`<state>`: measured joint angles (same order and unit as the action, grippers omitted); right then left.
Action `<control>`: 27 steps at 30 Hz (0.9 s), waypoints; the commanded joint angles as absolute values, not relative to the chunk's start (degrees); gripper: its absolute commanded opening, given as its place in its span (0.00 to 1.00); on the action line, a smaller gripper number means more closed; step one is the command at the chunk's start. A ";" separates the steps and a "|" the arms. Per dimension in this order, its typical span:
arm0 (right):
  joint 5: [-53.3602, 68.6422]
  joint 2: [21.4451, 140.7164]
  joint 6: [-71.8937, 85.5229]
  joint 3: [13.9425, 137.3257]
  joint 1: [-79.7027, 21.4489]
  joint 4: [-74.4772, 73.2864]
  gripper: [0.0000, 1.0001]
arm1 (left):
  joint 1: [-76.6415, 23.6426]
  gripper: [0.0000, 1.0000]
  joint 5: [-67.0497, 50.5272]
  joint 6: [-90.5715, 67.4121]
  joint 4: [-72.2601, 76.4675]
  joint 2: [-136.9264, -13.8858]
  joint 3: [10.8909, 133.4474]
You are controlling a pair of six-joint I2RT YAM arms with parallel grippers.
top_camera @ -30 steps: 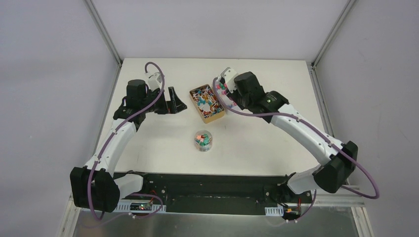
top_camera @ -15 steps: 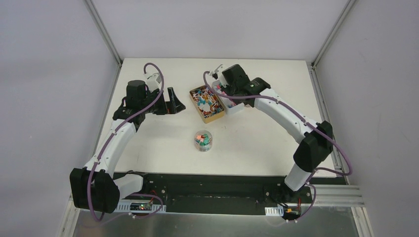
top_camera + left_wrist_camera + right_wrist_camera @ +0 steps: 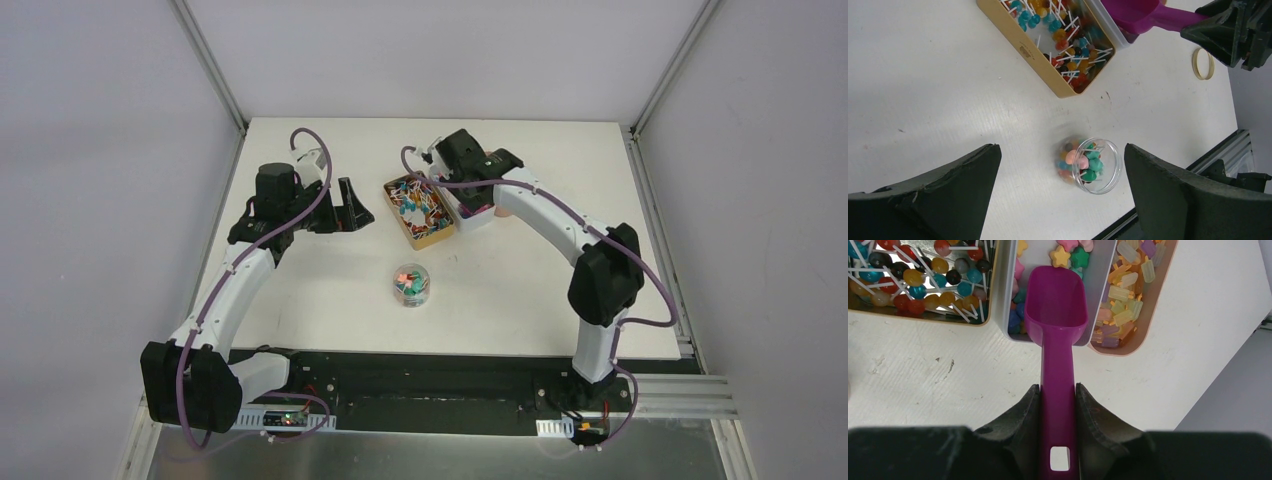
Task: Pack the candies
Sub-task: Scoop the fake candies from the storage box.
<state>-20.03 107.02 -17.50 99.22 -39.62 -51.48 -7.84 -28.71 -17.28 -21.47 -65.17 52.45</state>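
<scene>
A magenta scoop [image 3: 1057, 305] was gripped by its handle in the right gripper [image 3: 1058, 402], its bowl seen over star-shaped candies [image 3: 1059, 256] in a grey tray [image 3: 1003, 290]. The left gripper [image 3: 1062, 150] was held wide open behind and to the left of a jar [image 3: 1103, 185] partly filled with sweets.

Three trays sit side by side far on the table [image 3: 520, 290]: the left tray [image 3: 1023, 50] holds candies [image 3: 1068, 47], the scoop [image 3: 1057, 325] lies over the middle tray [image 3: 1098, 295], and the right tray [image 3: 1153, 315] is just beside it. The jar [image 3: 1090, 165], candies inside, stands nearer, before the left tray.
</scene>
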 commanded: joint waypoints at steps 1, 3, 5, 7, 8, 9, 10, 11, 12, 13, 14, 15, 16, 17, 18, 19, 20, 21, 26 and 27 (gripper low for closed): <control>-19.50 108.68 -16.51 101.67 -39.33 -51.56 0.00 | -7.82 0.99 -28.13 -16.45 -20.39 -63.50 54.06; -18.84 109.30 -16.52 101.37 -39.29 -50.61 0.00 | -7.82 0.99 -27.88 -16.44 -20.39 -63.55 54.04; -18.11 109.82 -16.37 100.80 -39.29 -49.38 0.00 | -7.83 0.99 -27.79 -16.44 -20.45 -63.63 54.05; -17.66 110.06 -16.14 99.86 -39.18 -48.43 0.00 | -7.82 0.99 -27.62 -16.42 -20.48 -63.72 54.13; -17.42 110.10 -16.03 99.39 -39.24 -48.02 0.00 | -7.82 0.99 -27.57 -16.43 -20.54 -63.64 54.14; -17.19 110.05 -15.90 98.71 -39.14 -47.64 0.00 | -7.82 0.99 -27.33 -16.44 -20.63 -63.50 54.14; -17.08 109.96 -15.70 98.01 -39.10 -47.14 0.00 | -7.82 0.99 -27.01 -16.44 -20.65 -63.39 54.07; -16.99 109.89 -15.63 97.21 -39.00 -46.59 0.00 | -7.82 0.99 -26.53 -16.48 -20.58 -63.25 54.06; -16.97 109.77 -15.52 96.49 -39.02 -46.18 0.00 | -7.82 0.99 -26.09 -16.52 -20.71 -63.20 54.01; -17.03 109.65 -15.43 95.83 -38.95 -45.70 0.00 | -7.83 0.99 -25.76 -16.60 -20.74 -63.19 54.05; -17.05 109.49 -15.34 95.13 -38.85 -45.07 0.00 | -7.87 0.99 -25.61 -16.69 -20.82 -63.26 54.12; -17.01 109.24 -15.30 94.41 -38.80 -44.29 0.00 | -7.83 0.99 -25.53 -16.76 -20.91 -63.36 54.14; -16.83 109.10 -15.23 93.67 -38.72 -43.53 0.00 | -7.87 0.99 -25.43 -16.85 -20.96 -63.51 54.21; -16.59 108.91 -15.16 92.83 -38.68 -42.64 0.00 | -7.83 0.99 -25.43 -16.87 -21.00 -63.66 54.23; -16.53 108.79 -15.12 92.14 -38.55 -41.82 0.00 | -7.82 0.99 -25.34 -16.87 -21.06 -63.86 54.22; -16.57 108.80 -15.04 91.33 -38.50 -41.17 0.00 | -7.82 0.99 -25.21 -16.94 -21.21 -64.03 54.23; -16.63 108.74 -14.96 90.79 -38.42 -40.53 0.00 | -7.82 0.99 -24.89 -16.99 -21.40 -64.24 54.29; -16.77 108.78 -14.99 90.34 -38.35 -40.01 0.00 | -7.82 0.99 -24.27 -16.99 -21.73 -64.51 54.38; -16.15 107.69 -15.05 87.66 -37.73 -35.91 0.00 | -7.51 0.99 -21.77 -18.61 -23.36 -67.03 55.10; -15.64 107.54 -15.04 87.29 -37.46 -35.48 0.00 | -7.21 0.99 -22.41 -19.23 -23.32 -67.99 55.06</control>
